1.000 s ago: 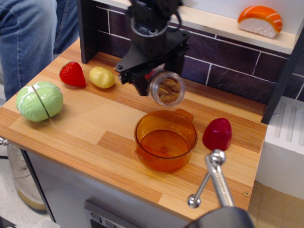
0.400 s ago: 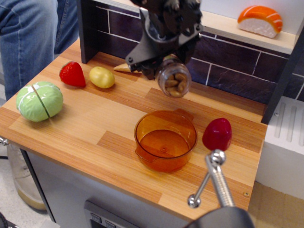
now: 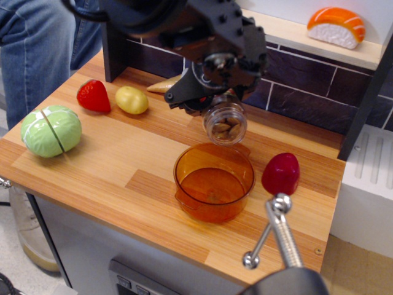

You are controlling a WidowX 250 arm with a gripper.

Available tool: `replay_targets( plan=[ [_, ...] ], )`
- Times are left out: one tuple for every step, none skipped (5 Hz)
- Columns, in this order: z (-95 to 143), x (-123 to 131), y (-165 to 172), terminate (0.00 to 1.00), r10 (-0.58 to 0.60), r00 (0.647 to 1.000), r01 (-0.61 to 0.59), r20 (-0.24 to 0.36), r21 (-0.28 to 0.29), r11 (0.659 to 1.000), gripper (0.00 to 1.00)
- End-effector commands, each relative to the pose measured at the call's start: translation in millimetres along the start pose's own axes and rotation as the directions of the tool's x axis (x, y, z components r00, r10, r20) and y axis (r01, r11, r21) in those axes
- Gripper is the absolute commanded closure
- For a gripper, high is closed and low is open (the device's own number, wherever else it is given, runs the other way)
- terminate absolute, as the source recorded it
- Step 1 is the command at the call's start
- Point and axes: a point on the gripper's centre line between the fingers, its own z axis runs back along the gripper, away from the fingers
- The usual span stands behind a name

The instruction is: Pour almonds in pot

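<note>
Clear plastic jar (image 3: pixel 226 125): cylindrical, tilted mouth-down toward the camera, held above the far rim of the pot (image 3: pixel 214 181). Almonds (image 3: pixel 226 127): small brown ovals, visible through the jar's round end. Gripper (image 3: pixel 212 101): black, fingers clamped on the jar's upper part. Pot: translucent orange, round, two small side handles, standing on the wooden counter (image 3: pixel 110 160). Red egg-shaped toy (image 3: pixel 281 173): just right of the pot.
</note>
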Motion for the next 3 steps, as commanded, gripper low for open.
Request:
replay_targets(
  plan=[
    [20,10,-3,0.00,-0.073,0.993,0.083,0.093,-0.112,0.990,1.00],
    [21,16,-8,0.00,-0.095,0.987,0.109,0.129,-0.114,0.987,1.00],
    [28,24,-12,0.00,-0.119,0.981,0.144,0.152,-0.159,0.977,1.00]
  ],
)
